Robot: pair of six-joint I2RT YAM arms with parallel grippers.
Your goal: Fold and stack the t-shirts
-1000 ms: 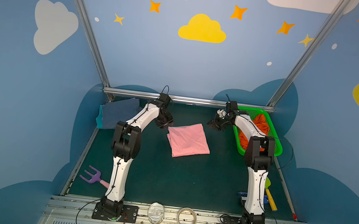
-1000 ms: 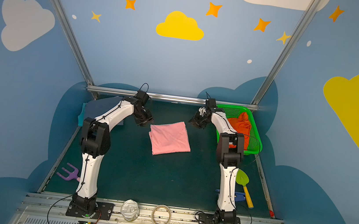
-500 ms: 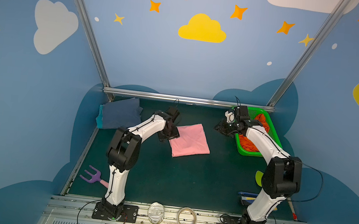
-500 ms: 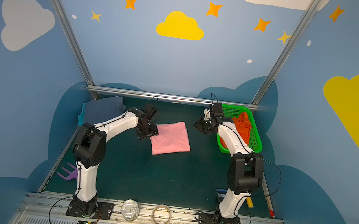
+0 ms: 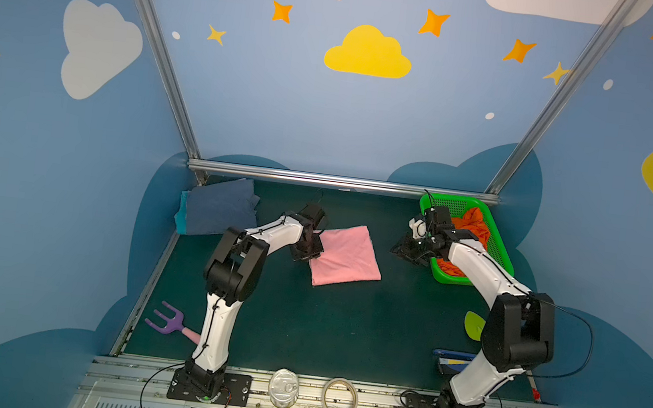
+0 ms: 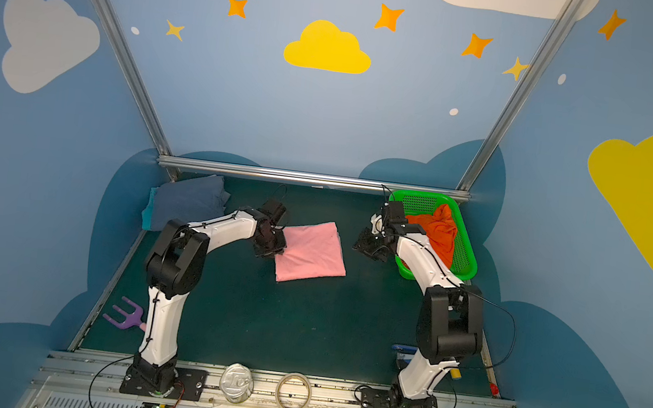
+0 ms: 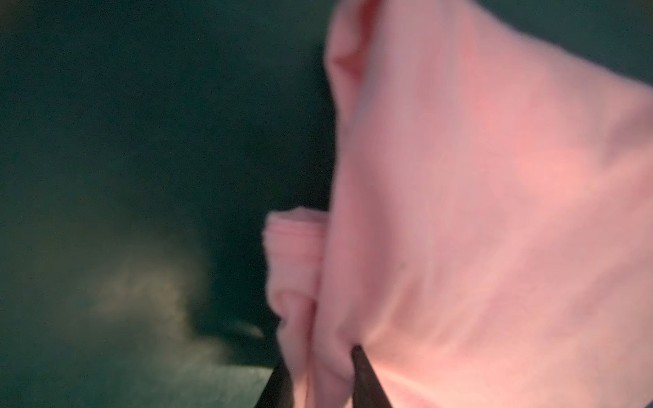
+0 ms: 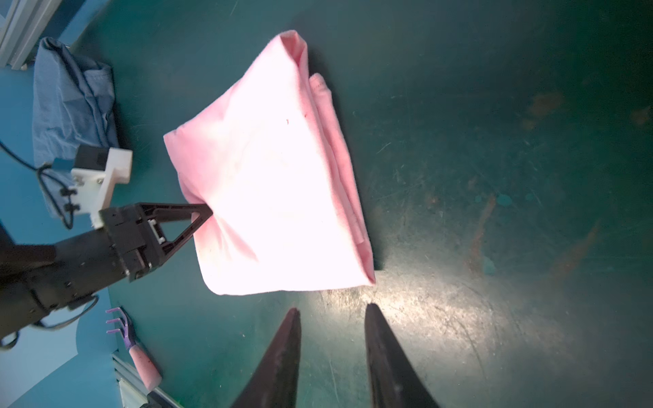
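Observation:
A folded light pink t-shirt (image 5: 346, 255) (image 6: 311, 251) lies mid-mat. My left gripper (image 5: 310, 255) (image 7: 319, 356) is shut on its left edge, with bunched pink cloth (image 7: 477, 212) pinched between the fingers; the right wrist view shows the same grip (image 8: 206, 212). My right gripper (image 5: 401, 251) (image 8: 333, 309) hovers open and empty over bare mat, right of the shirt (image 8: 275, 176). A slate blue t-shirt (image 5: 219, 209) lies folded on a teal one (image 5: 181, 215) at the back left. An orange t-shirt (image 5: 474, 230) sits crumpled in the basket.
The green mesh basket (image 5: 499, 250) stands at the back right beside the right arm. A purple toy fork (image 5: 167, 321) lies front left. A metal can (image 5: 284, 386) and tape ring (image 5: 339, 397) sit on the front rail. Green and blue toys (image 5: 472, 324) lie by the right arm.
My left gripper came forward from the back, opened, then closed on the pink shirt's left edge. My right arm swung rightward, its gripper drawing a little away from the shirt.

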